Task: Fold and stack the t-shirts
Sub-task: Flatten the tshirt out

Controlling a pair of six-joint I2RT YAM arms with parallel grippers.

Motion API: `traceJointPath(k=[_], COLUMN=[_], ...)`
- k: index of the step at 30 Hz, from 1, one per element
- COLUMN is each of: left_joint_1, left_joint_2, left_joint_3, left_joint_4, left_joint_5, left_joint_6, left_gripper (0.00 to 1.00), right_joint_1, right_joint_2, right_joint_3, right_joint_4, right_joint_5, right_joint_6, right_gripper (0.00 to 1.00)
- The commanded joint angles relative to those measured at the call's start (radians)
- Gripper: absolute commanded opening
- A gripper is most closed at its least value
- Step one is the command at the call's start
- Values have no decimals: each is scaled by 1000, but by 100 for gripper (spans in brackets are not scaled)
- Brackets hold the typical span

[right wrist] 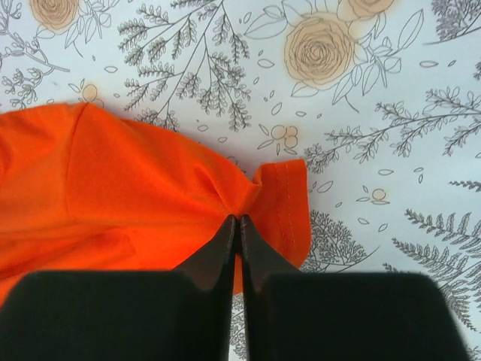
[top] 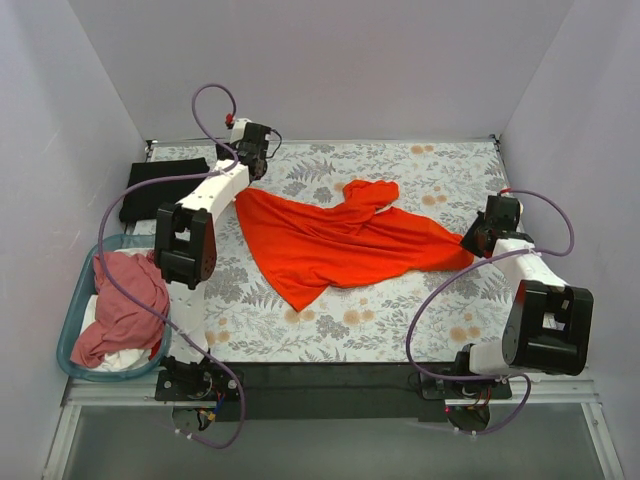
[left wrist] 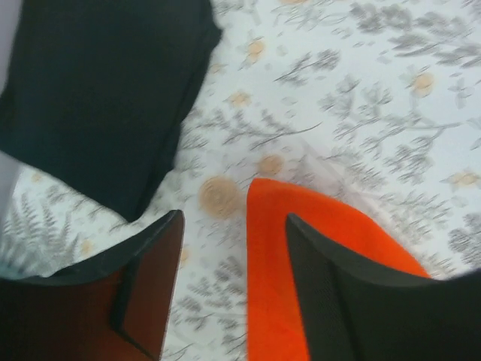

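Observation:
The orange-red t-shirt (top: 340, 240) lies loosely spread and crumpled across the middle of the floral table. My left gripper (top: 248, 172) hovers open over its far left corner; in the left wrist view that corner (left wrist: 274, 248) lies between the fingers, against the right finger, with the gripper (left wrist: 234, 218) gaping. My right gripper (top: 478, 240) is shut on the shirt's right end; in the right wrist view its tips (right wrist: 237, 219) pinch bunched cloth (right wrist: 135, 188) beside a stitched hem. A folded black t-shirt (top: 160, 185) lies at the far left, also in the left wrist view (left wrist: 98, 90).
A teal basket (top: 72, 320) stands at the near left edge, holding a dusty pink t-shirt (top: 125, 300) over a white one (top: 120, 358). Grey walls close in the table on three sides. The floral cloth (top: 440, 160) covers the table.

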Motion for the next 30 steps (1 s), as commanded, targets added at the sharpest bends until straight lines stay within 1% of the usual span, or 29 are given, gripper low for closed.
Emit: traceJointPath(k=[1, 2, 3, 4, 5, 7, 8, 9, 10, 11, 12, 13, 14, 15, 16, 19, 21, 24, 25, 30], left_joint_1=[-26, -39, -50, -74, -88, -143, -164, -186, -220, -235, -250, -278, -295, -315, -362, -462, -496, -543, -569, -648], left_joint_2=[20, 1, -14, -35, -64, -175, -215, -302, -343, -383, -431, -504, -543, -574, -626, -667, -675, -645, -631, -502], left_joint_3=[109, 101, 88, 69, 40, -81, -128, -232, -282, -331, -441, -487, -539, -581, -654, -736, -764, -778, -772, -675], left_joint_4=[34, 34, 35, 34, 32, 26, 18, 5, -34, -52, -69, -110, -123, -137, -164, -230, -250, -259, -270, -313], left_joint_5=[19, 42, 48, 60, 85, 111, 155, 183, 217, 264, 327, 359, 393, 456, 467, 488, 498, 501, 478, 401], left_joint_6=[23, 11, -4, -18, -46, -110, -139, -176, -228, -312, -371, -421, -460, -529, -555, -662, -701, -727, -715, -615], left_gripper=[64, 73, 75, 76, 77, 77, 77, 77, 77, 77, 77, 77, 77, 77, 77, 76, 74, 66, 59, 49], right_joint_1=[-2, 2, 22, 38, 58, 133, 171, 237, 263, 288, 326, 340, 357, 390, 404, 461, 499, 529, 532, 533], right_joint_2=[-45, -45, -51, -54, -61, -79, -85, -99, -105, -111, -116, -117, -119, -119, -117, -116, -113, -107, -108, -133], right_joint_3=[-16, -21, -21, -22, -21, -12, -7, -3, -3, -6, -10, -18, -24, -29, -45, -75, -96, -107, -108, -122], right_joint_4=[-18, -20, -21, -21, -23, -23, -23, -26, -26, -26, -18, -15, -9, 6, 17, 78, 97, 109, 109, 109], right_joint_5=[-22, -44, -58, -70, -70, -72, -72, -72, -67, -76, -91, -104, -139, -148, -176, -245, -260, -260, -260, -245], right_joint_6=[-24, -33, -36, -40, -56, -82, -115, -131, -143, -151, -159, -160, -162, -165, -165, -148, -137, -128, -128, -139], right_gripper=[13, 25, 30, 33, 42, 48, 48, 48, 48, 48, 47, 47, 47, 47, 47, 47, 47, 47, 47, 47])
